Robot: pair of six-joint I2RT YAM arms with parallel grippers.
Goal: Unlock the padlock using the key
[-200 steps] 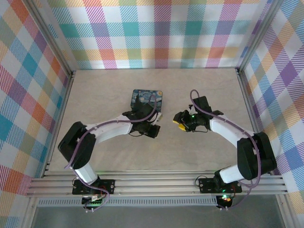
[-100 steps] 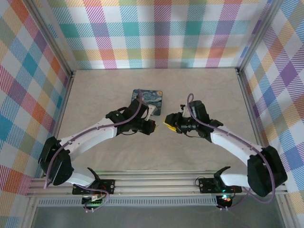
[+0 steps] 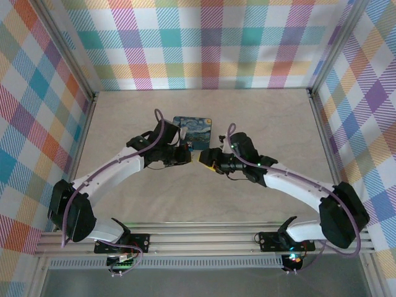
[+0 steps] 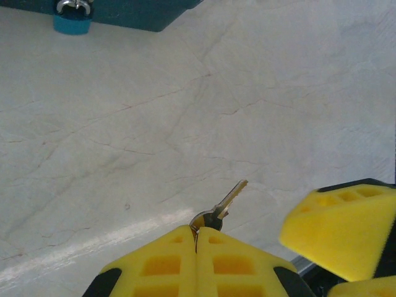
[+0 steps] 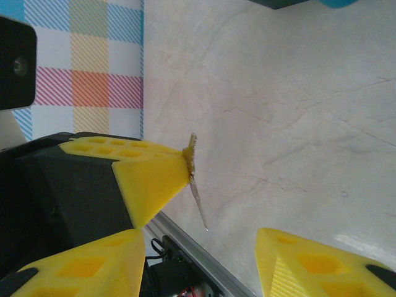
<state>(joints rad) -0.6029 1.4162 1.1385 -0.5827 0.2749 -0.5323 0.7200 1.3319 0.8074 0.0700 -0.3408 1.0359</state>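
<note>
My left gripper (image 4: 197, 232) is shut on the bow of a small silver key (image 4: 226, 200), whose blade sticks out forward above the table. The blue padlock (image 4: 72, 17) lies far ahead at the edge of a dark teal mat (image 4: 142, 11), apart from the key. In the right wrist view the key (image 5: 196, 192) juts from the left gripper's yellow pads (image 5: 145, 179), its tip just above the gap of my right gripper (image 5: 201, 263), which stands open and holds nothing. From above, the left gripper (image 3: 185, 152) and the right gripper (image 3: 206, 159) nearly meet just below the mat (image 3: 193, 127).
The pale marbled table (image 3: 204, 192) is walled by plaid panels (image 3: 204, 43) on three sides. An aluminium rail (image 3: 204, 238) runs along the near edge by the arm bases. One yellow finger of the right gripper (image 4: 340, 223) stands close to the key's right.
The left gripper has moved toward the far side of the table and slightly left. The right gripper has slid left toward the left gripper, which still holds the key and has moved up to the mat.
</note>
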